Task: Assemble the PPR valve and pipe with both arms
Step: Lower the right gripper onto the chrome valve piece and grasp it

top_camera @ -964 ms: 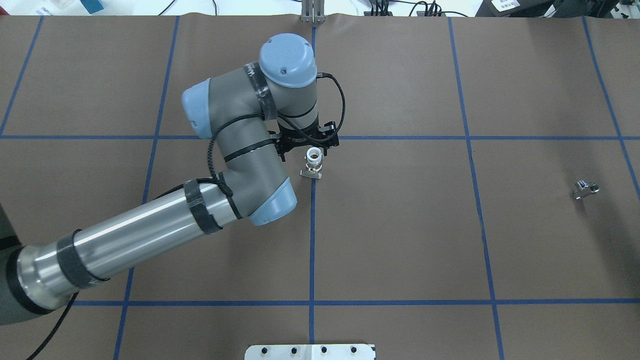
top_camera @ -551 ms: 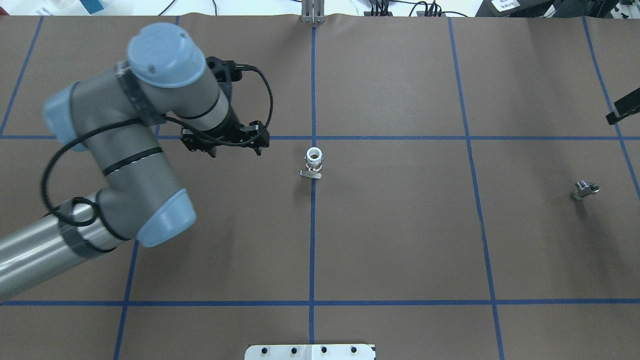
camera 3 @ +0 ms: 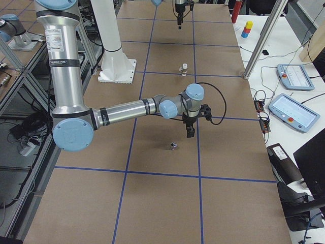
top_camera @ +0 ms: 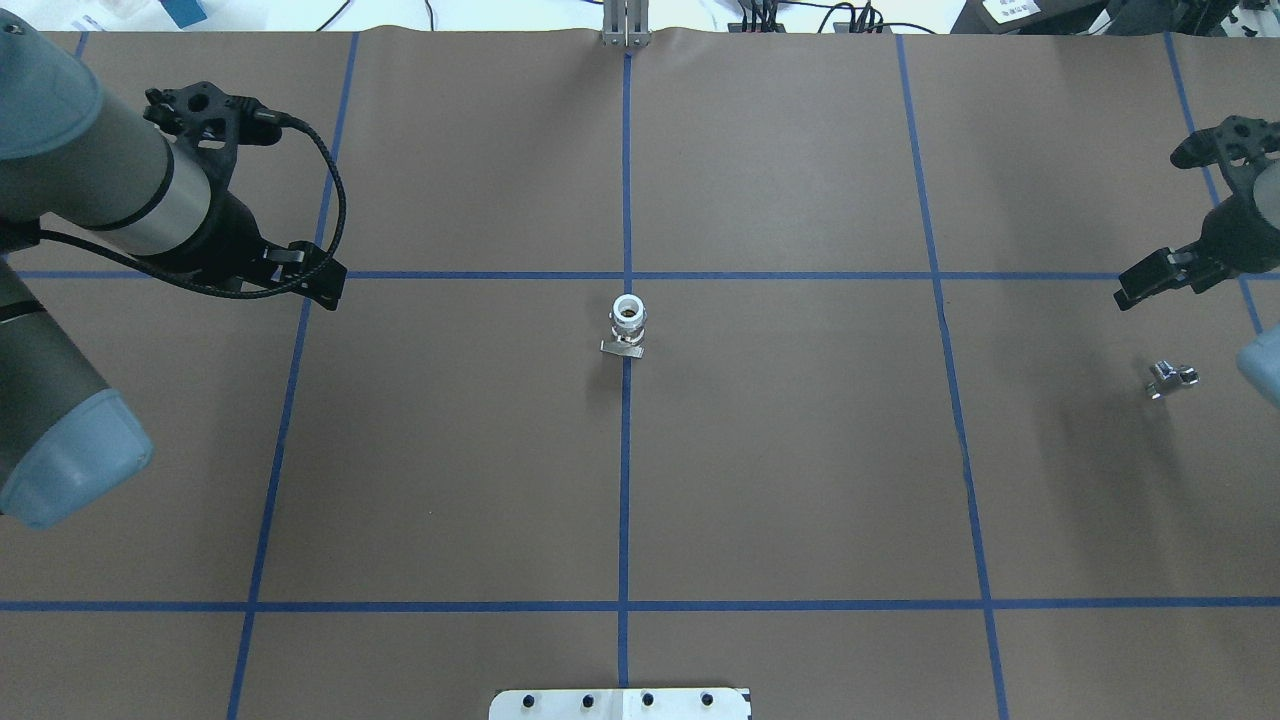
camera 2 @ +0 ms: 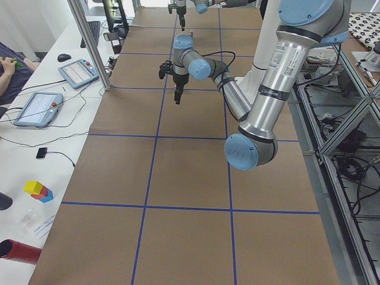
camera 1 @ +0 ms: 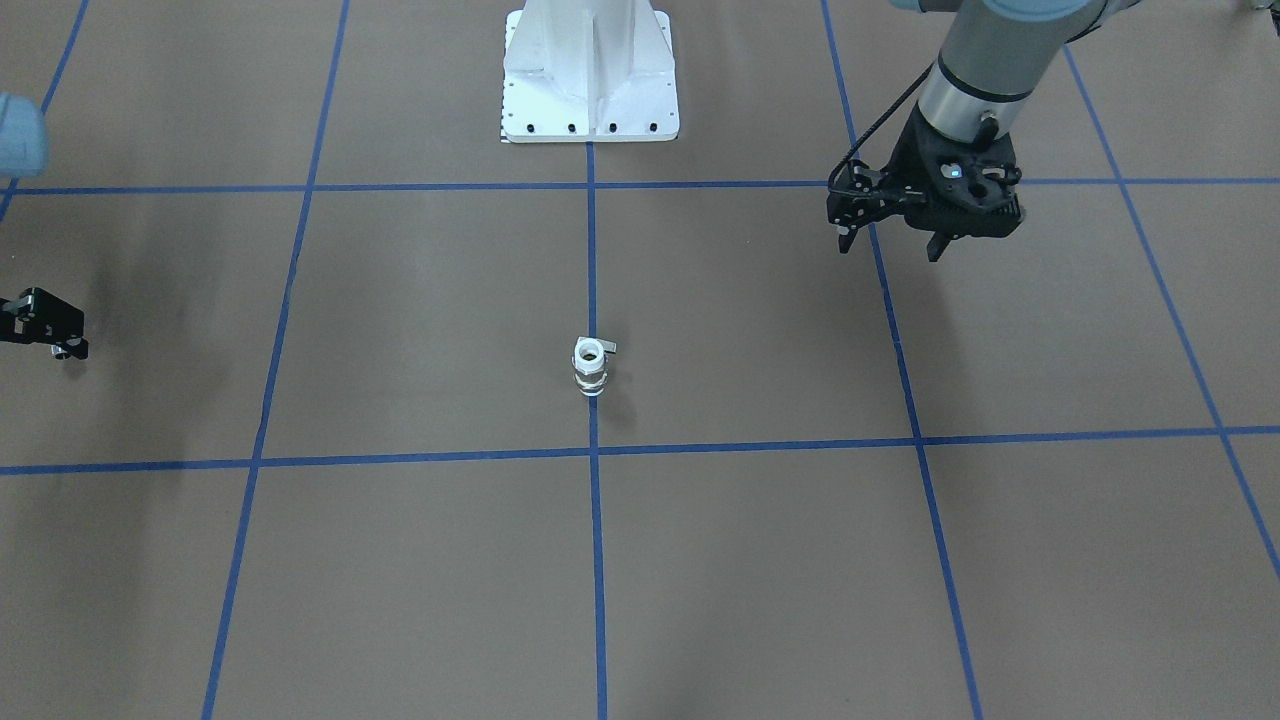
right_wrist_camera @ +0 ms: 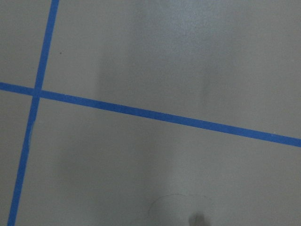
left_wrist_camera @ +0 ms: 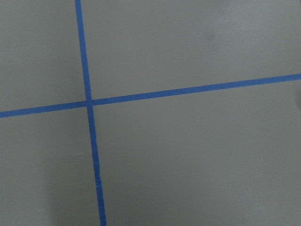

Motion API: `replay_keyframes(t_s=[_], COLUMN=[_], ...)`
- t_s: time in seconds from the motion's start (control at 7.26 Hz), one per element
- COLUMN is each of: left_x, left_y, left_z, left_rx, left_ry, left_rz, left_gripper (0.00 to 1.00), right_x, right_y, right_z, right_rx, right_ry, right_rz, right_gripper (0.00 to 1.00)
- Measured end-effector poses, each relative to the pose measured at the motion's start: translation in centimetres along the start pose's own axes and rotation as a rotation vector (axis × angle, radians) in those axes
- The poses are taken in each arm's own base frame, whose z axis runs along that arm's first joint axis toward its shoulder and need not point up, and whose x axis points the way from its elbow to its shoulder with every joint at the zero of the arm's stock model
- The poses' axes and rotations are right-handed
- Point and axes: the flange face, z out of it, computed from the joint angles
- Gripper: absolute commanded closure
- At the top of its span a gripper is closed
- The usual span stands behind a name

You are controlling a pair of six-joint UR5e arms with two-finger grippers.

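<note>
The white PPR valve [top_camera: 627, 325] stands upright on the brown table at the middle, open end up, with its small lever at its base; it also shows in the front view [camera 1: 590, 366] and the right view [camera 3: 184, 67]. The chrome pipe [top_camera: 1170, 378] lies far to the right, also seen in the right view [camera 3: 173, 146]. My left gripper [top_camera: 310, 275] is open and empty, well left of the valve, and shows in the front view [camera 1: 890, 245]. My right gripper [top_camera: 1150, 285] hangs a little behind and left of the pipe, open and empty. The wrist views show only bare mat and tape.
The white bolted pedestal [camera 1: 590, 90] stands at the robot side of the table. Blue tape lines [top_camera: 625, 450] divide the brown mat into squares. Tablets [camera 3: 297, 109] and cables lie on the white bench beyond the far edge.
My left gripper has drawn back from beside the valve to the far left. My right arm has come in from the right edge toward the pipe. Valve and pipe have not moved.
</note>
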Motion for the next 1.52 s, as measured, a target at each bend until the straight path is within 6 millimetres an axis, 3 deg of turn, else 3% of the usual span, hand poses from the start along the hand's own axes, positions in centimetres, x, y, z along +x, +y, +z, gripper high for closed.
replay_keyframes(t_s=[0.41,0.69,0.83,1.52], left_x=[-0.8,-0.9,-0.9,-0.9], left_y=[0.0,0.0,0.0,0.0], left_z=[0.2,0.3,0.3,0.4], left_rx=[-0.003,-0.004,-0.005,-0.005], left_ry=[-0.009,-0.011,-0.011,-0.012], left_rz=[0.001,0.0,0.0,0.001], left_gripper=[0.01,0.01,0.01,0.01], right_x=[2.4,3.4,3.6,3.6], right_y=[3.1,4.0,4.4,5.6], right_z=[2.4,3.2,3.5,5.2], right_rx=[-0.03,-0.054,-0.065,-0.112], right_ry=[0.005,0.002,-0.006,-0.015], right_rz=[-0.066,-0.072,-0.067,-0.065], right_gripper=[0.02,0.25,0.32,0.35])
